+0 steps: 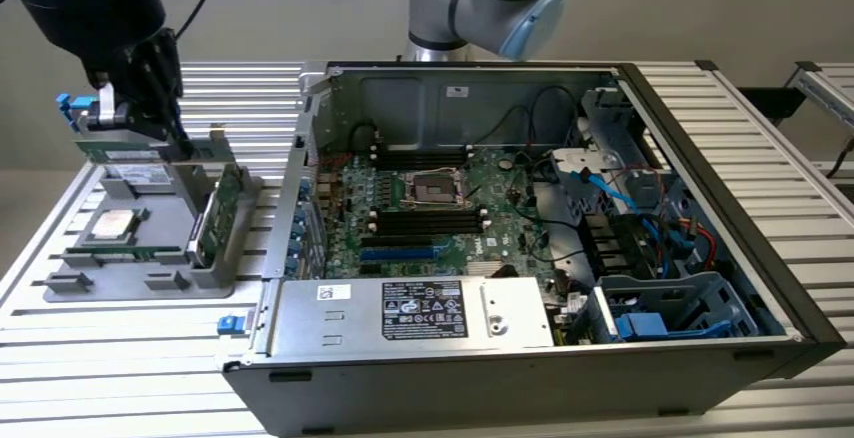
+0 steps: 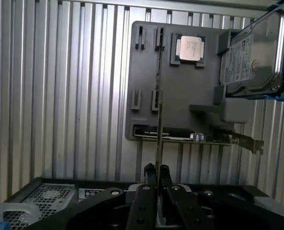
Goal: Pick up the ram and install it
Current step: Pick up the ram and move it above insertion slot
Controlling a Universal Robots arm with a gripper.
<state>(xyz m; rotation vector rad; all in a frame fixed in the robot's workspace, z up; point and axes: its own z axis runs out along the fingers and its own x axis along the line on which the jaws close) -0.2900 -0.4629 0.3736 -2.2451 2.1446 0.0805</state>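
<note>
My gripper hangs above the grey parts tray at the exterior view's left, shut on the ram, a thin green stick lifted clear of the tray. In the wrist view the ram shows edge-on as a thin line running out from between the black fingers of the gripper, over the tray. The open computer case lies to the exterior view's right of the tray. Its motherboard has long black memory slots beside the processor socket.
The tray holds a silver processor chip, a hard drive, a broad green card and another thin green strip in a slot. The case contains a power supply, blue cables and a drive cage.
</note>
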